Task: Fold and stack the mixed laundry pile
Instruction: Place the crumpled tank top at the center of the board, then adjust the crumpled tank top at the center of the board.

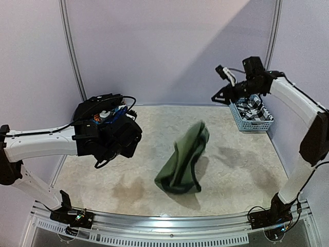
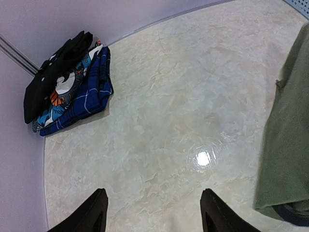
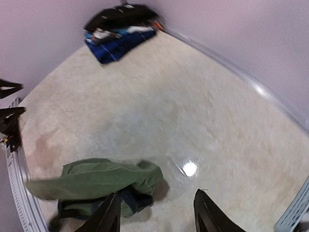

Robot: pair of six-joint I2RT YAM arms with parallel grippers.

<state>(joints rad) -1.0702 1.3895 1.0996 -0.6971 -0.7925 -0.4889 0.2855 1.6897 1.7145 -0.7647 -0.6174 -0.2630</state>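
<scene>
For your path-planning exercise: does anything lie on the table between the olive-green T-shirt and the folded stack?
Nothing visible does: bare table separates the olive-green T-shirt from the folded stack. The left gripper hangs open above that stretch.

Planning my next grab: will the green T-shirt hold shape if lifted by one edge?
Probably not: the green T-shirt is bunched in soft folds, so it should drape and sag. It likely slides easily on the glossy table.
</scene>
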